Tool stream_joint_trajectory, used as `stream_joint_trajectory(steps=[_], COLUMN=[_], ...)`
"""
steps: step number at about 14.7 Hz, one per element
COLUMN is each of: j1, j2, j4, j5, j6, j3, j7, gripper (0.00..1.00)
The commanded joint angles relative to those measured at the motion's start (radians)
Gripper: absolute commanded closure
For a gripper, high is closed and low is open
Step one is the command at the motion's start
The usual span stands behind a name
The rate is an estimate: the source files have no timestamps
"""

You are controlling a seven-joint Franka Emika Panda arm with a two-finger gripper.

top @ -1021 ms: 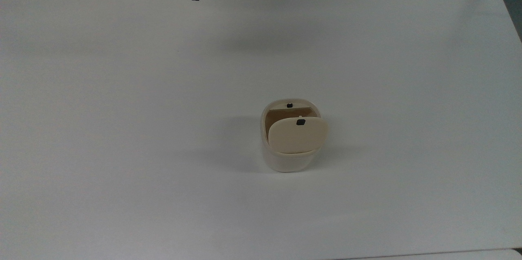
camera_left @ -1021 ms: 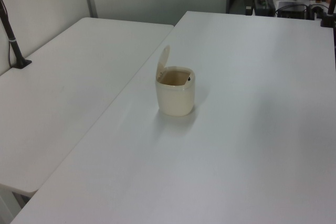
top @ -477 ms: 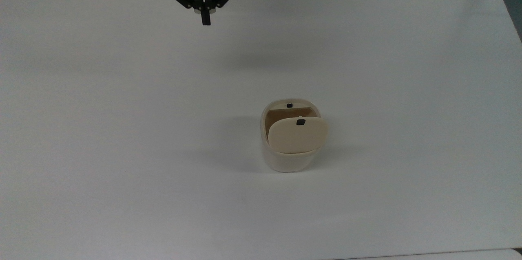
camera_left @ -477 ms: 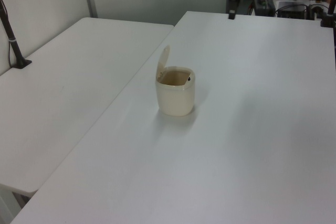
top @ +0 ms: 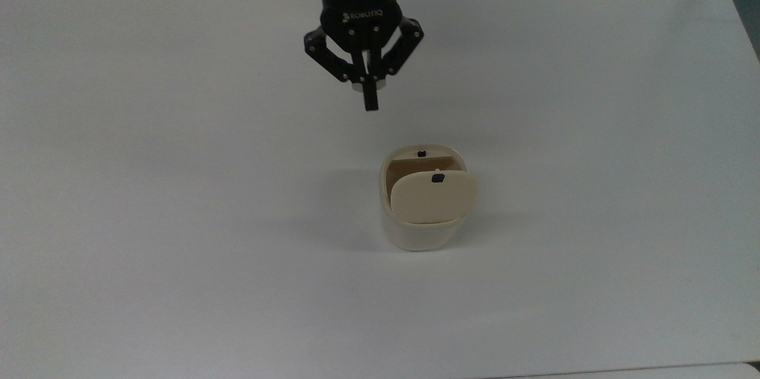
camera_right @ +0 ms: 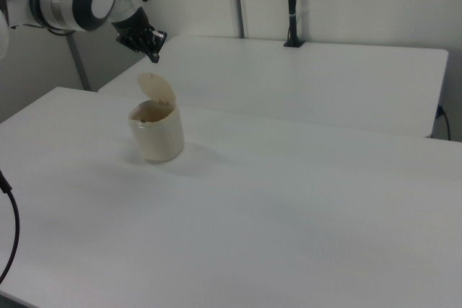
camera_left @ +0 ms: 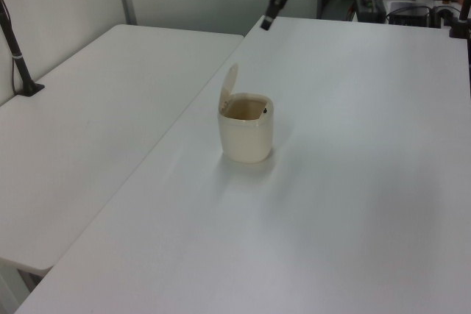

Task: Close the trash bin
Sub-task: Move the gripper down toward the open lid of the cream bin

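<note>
- Hovering above the white table, the gripper has its fingers pressed together, holding nothing.
- Trash bin stands mid-table, lid raised, apart from the gripper.

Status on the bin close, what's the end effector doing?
End effector shut, empty, in the air short of the trash bin. Lid up, bin open. No obstruction on the table.

1. "ROBOTIQ" in white capitals, printed on the black body of the gripper, just above the finger linkages, in the top view.
2. No other readable lettering anywhere, including on the trash bin.
</note>
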Motion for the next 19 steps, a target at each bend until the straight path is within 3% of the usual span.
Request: stream_joint_trajectory(steps=[1,7,11,13,19], j1=[0.062,0.101,0.101,0.102,0.101], j2=[0.07,0.153,0.185,0.182,0.147], j4=[0.025,0.022,0.017,0.013,0.009], j5=[0.018,0.008,0.002,-0.001,-0.054], j6=[0.167,0.404,0.444,0.425,0.119], j3=[-0.006,-0.008,-0.008,-0.008,-0.011], j7=[0.006,0.055,0.054,0.055,0.084], gripper=[1.0,1.0,1.0,1.0,1.0])
